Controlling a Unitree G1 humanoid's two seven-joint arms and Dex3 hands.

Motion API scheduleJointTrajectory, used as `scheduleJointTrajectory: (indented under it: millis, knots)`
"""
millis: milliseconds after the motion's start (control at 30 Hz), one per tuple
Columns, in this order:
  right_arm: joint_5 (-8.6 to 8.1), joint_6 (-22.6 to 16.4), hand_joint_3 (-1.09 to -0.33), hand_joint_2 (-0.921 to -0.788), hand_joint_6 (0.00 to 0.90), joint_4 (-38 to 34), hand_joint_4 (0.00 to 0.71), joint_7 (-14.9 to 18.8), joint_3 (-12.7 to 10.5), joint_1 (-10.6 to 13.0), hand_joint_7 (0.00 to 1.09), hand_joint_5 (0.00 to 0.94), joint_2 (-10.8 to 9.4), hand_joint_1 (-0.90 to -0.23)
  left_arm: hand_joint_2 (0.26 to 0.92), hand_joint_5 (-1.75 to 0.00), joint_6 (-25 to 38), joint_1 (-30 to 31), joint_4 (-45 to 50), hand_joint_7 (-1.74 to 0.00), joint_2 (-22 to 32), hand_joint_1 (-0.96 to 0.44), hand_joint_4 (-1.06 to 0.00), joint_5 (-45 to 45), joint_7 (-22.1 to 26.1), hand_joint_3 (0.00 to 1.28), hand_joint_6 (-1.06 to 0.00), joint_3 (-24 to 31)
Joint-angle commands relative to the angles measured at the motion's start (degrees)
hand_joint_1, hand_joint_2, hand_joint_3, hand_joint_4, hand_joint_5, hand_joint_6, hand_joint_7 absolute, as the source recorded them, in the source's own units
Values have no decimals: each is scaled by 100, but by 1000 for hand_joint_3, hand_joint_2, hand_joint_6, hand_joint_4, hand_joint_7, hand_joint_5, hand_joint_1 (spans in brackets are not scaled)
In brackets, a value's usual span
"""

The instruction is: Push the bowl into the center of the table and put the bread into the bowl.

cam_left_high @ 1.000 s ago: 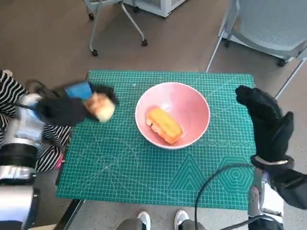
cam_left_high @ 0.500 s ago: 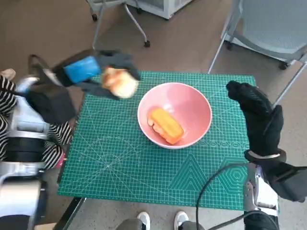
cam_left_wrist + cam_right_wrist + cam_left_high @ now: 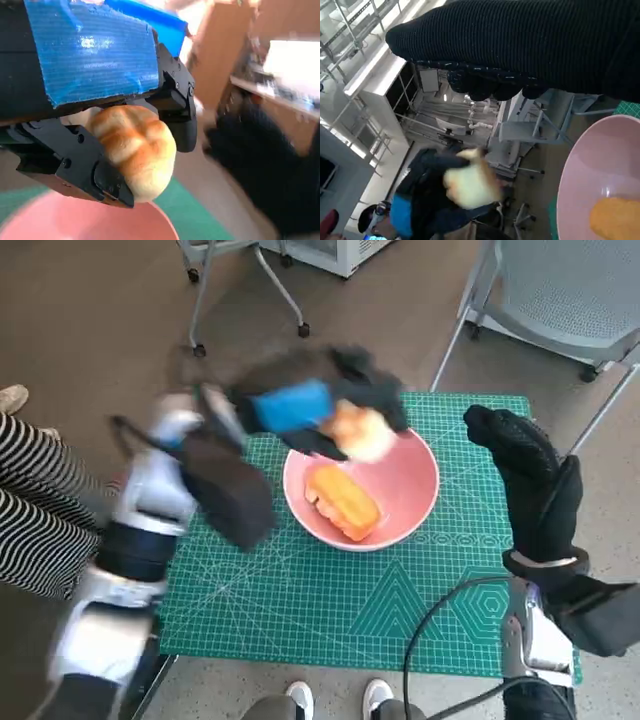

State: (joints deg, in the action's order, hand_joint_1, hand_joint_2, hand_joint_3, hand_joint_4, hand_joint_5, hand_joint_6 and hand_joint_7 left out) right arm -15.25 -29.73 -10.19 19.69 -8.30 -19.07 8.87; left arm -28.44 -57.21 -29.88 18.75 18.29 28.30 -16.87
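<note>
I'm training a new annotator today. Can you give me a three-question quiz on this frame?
1. True or false: the left hand holds a bread roll.
2. What already lies in the pink bowl? A) an orange bread piece B) a spoon C) nothing
3. Fill in: the right hand hovers beside the bowl, holding ____.

Key: 1 true; 2 A; 3 nothing.
</note>
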Motion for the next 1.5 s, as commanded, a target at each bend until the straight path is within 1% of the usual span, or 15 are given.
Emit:
scheduleJointTrajectory:
  millis: [33,200,367,467,500,533,567,600,633,733,800,867,1033,1233,1500]
  knots:
    - [132,124,-734,-921,58,56,208,-86,20,176,622,1,15,-669,920,-1210,-84,-262,-622,-1084,-253,0,-710,313,-204,57,-641,-248]
    - [186,141,-729,-921,59,118,211,-166,16,210,629,2,7,-671,921,-1181,-165,-485,-1412,-1197,-525,0,-684,498,-360,89,-587,-411]
    - [271,84,-726,-921,61,116,213,-237,-17,250,632,3,7,-675,920,-1195,-231,-614,-2123,-1216,-734,0,-681,699,-554,104,-556,-576]
    - [294,44,-726,-921,63,121,215,-264,-36,280,633,4,10,-678,921,-1289,-89,-650,-2399,-1319,-803,0,-594,817,-528,191,-445,-682]
    - [299,30,-725,-921,62,132,215,-276,-39,293,632,4,7,-679,891,-1162,-27,-658,-2471,-1240,-814,-14,-503,832,-467,222,-383,-709]
    - [305,22,-725,-921,62,140,217,-287,-38,301,632,5,4,-680,878,-826,10,-669,-2527,-958,-820,-35,-458,838,-425,206,-368,-728]
    - [290,10,-725,-921,62,149,218,-288,-44,310,632,5,3,-680,880,-680,107,-678,-2575,-834,-822,-41,-455,795,-284,186,-375,-724]
    - [281,2,-723,-921,60,155,220,-290,-47,316,630,6,2,-683,885,-437,175,-686,-2609,-597,-822,-70,-374,762,-183,139,-359,-720]
    - [264,-4,-722,-921,59,163,222,-290,-52,319,629,7,2,-684,893,-280,266,-687,-2617,-423,-811,-89,-322,706,-44,100,-359,-699]
    - [216,3,-719,-921,58,189,224,-299,-71,323,625,8,2,-689,895,-91,438,-630,-2527,-175,-754,-180,-153,571,245,47,-295,-607]
    - [207,13,-717,-921,59,202,225,-308,-76,324,623,8,-2,-690,897,-47,448,-594,-2474,-108,-728,-234,-97,537,293,34,-269,-564]
    - [186,1,-715,-921,60,185,226,-305,-83,319,621,7,-12,-689,900,-19,230,-514,-2450,-64,-669,-282,-60,467,207,24,-254,-497]
    - [134,-10,-711,-921,65,166,226,-298,-86,307,616,7,-46,-686,906,-3,-301,-373,-2544,-29,-544,-400,-15,205,48,16,-235,-231]
    - [106,1,-709,-921,69,202,227,-318,-80,282,610,6,-82,-684,915,1,-602,-222,-2618,-6,-412,-502,-1,-561,302,19,-202,364]
    - [103,6,-707,-921,73,208,228,-323,-78,278,603,6,-84,-683,921,1,-674,-203,-2640,0,-402,-530,1,-696,412,29,-193,470]
